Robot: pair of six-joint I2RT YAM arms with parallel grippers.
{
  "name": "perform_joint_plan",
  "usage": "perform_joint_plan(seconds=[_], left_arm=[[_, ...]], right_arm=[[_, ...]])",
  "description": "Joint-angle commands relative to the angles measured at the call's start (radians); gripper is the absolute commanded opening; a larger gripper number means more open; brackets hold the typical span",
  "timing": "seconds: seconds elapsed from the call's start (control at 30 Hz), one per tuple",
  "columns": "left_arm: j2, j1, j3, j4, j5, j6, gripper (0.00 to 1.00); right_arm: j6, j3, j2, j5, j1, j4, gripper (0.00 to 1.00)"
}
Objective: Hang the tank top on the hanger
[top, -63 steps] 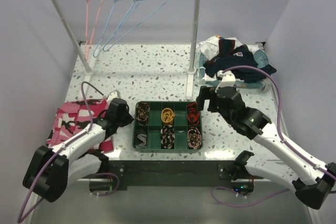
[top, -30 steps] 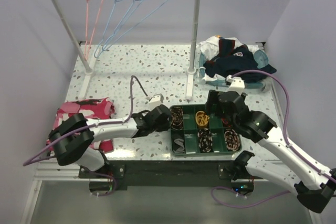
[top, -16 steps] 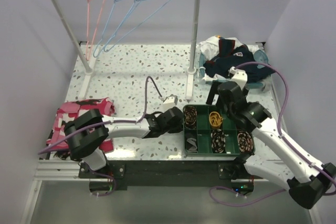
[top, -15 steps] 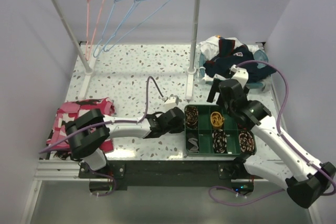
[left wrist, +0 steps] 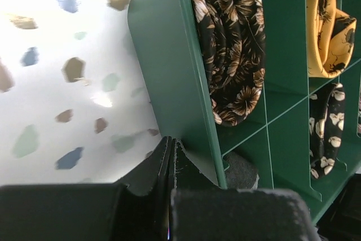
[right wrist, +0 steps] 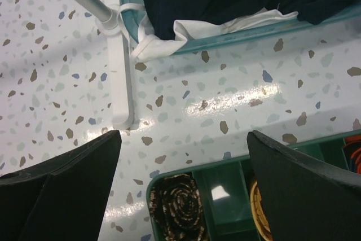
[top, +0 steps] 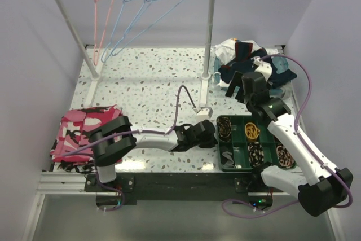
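While the speckled table (top: 146, 77) carried a white rack (top: 210, 32) along its far edge, both arms were near it. The hanger (top: 148, 24) hung from the rack's bar beside another blue one and a pink hanger (top: 97, 15). A green tray (top: 220, 145) sat at the near edge toward the right corner. The left gripper (top: 206, 134) lay at its left wall, probably to shove it aside and free working room.

In the far right corner a teal basket (top: 280, 60) held the tank top (top: 248, 63), bunched among white garments. The right gripper (top: 240, 86) hovered between tray and basket, likely heading for that top.

Only the left wrist view showed that arm's fingers (left wrist: 141, 173) pressed flat together, holding nothing, just outside the tray wall. A floral roll (left wrist: 231, 49) filled the nearest compartment. The right wrist view showed its jaws spread wide and empty. A pink camouflage cloth (top: 84, 128) lay at the near left corner.
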Motion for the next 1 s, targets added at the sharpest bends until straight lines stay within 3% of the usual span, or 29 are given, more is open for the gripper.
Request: perform_joint_plan(seconds=[0.0, 0.43, 0.7, 0.77, 0.87, 0.97], left_arm=[[0.048, -0.021, 0.091, 0.120, 0.042, 0.016, 0.00], [0.131, 0.000, 0.174, 0.217, 0.108, 0.083, 0.00], [0.084, 0.022, 0.121, 0.229, 0.085, 0.100, 0.01], [0.025, 0.055, 0.066, 0.226, 0.081, 0.108, 0.06], [-0.093, 0.105, -0.020, 0.194, 0.039, 0.163, 0.22], [-0.232, 0.155, -0.092, 0.134, -0.013, 0.244, 0.47]], right_arm=[[-0.016, 0.051, 0.003, -0.030, -0.006, 0.033, 0.99], [-0.008, 0.072, -0.022, -0.044, -0.006, -0.010, 0.99], [-0.005, 0.068, -0.042, -0.030, -0.006, -0.040, 0.98], [-0.005, 0.069, -0.051, -0.028, -0.006, -0.046, 0.99], [-0.007, 0.082, -0.059, -0.021, -0.006, -0.056, 0.99], [-0.010, 0.091, -0.048, -0.005, -0.006, -0.050, 0.99]])
